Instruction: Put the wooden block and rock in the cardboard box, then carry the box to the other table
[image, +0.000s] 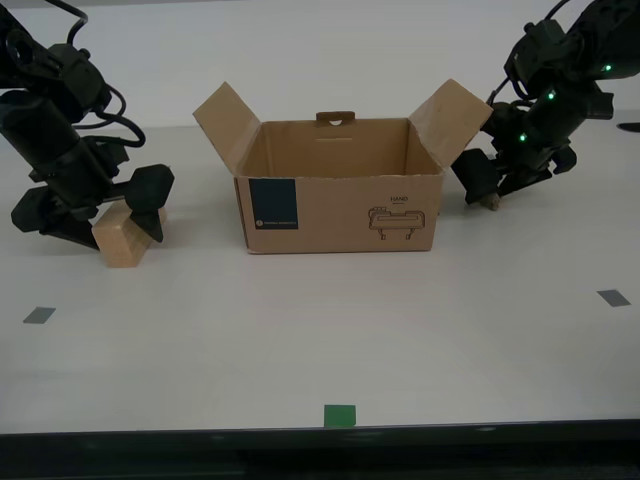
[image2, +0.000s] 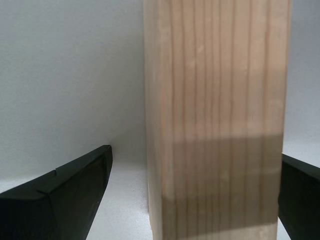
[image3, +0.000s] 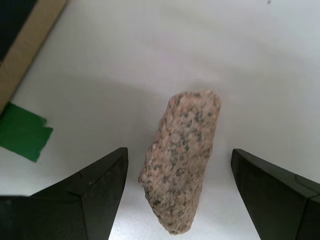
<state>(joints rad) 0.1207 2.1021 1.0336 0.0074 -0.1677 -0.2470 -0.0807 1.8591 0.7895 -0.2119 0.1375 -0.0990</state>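
one wooden block (image2: 215, 125) | one rock (image3: 182, 160) | one cardboard box (image: 340, 205)

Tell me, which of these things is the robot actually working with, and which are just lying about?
In use:
wooden block between my second gripper fingers
rock between my first gripper fingers
cardboard box, open

Lying about:
green tape
grey tape squares

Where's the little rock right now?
The rock lies on the table at the exterior view's right, beside the cardboard box, between the open fingers of my first end effector.
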